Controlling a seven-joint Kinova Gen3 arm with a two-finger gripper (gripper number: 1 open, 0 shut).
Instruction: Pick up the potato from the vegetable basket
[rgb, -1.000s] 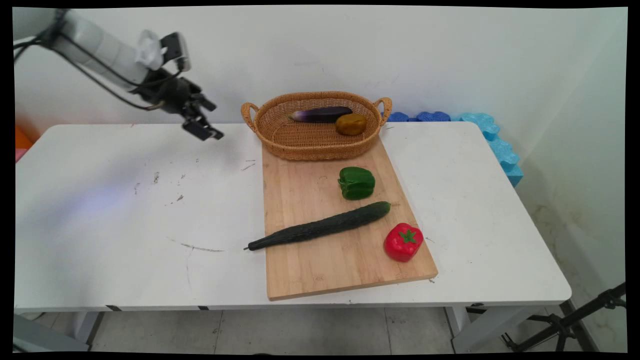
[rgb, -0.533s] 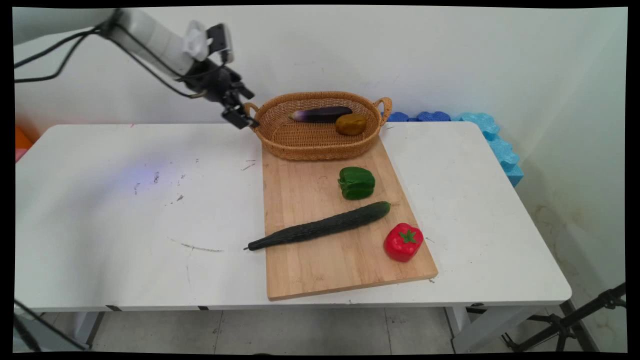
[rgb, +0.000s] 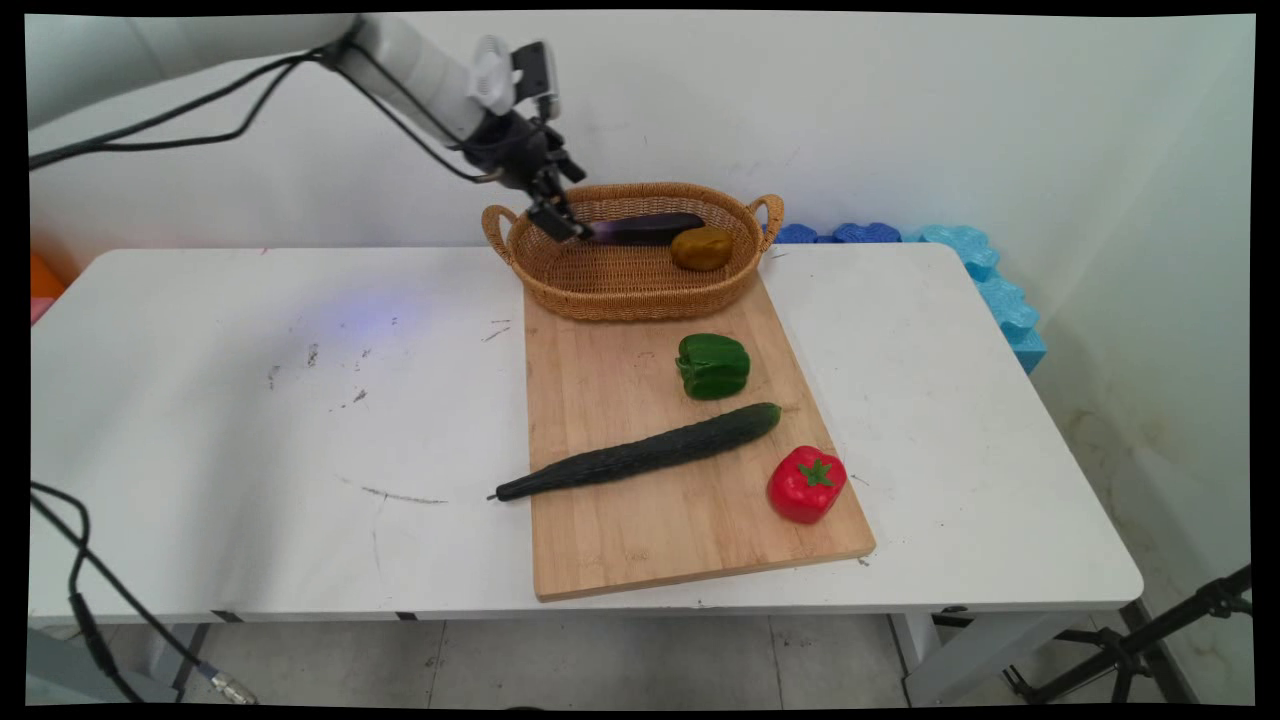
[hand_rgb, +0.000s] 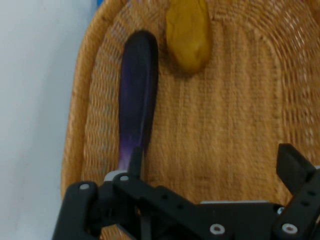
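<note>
My gripper (rgb: 562, 222) hangs open over the left end of a woven basket (rgb: 560, 290), holding nothing. In the basket lie a dark purple eggplant (rgb: 650, 229) and a brown potato (rgb: 701, 248), side by side along the far wall. The eggplant's pale end is just right of my fingertips. In the hand view the eggplant (hand_rgb: 137, 95) runs up from my left finger (hand_rgb: 135, 162), and the potato (hand_rgb: 189, 35) lies beyond it. My gripper (hand_rgb: 215, 167) is open above the basket floor (hand_rgb: 225, 125).
A wooden cutting board (rgb: 620, 540) lies in front of the basket with a green pepper (rgb: 713, 366), a long cucumber (rgb: 640, 452) and a red pepper (rgb: 806, 484) on it. Blue foam blocks (rgb: 985, 270) line the table's far right. Black cables (rgb: 90, 600) hang at the lower left.
The arm has swung right across the table's far side, from well left of the basket to over its left end. Nothing on the board or in the basket has moved.
</note>
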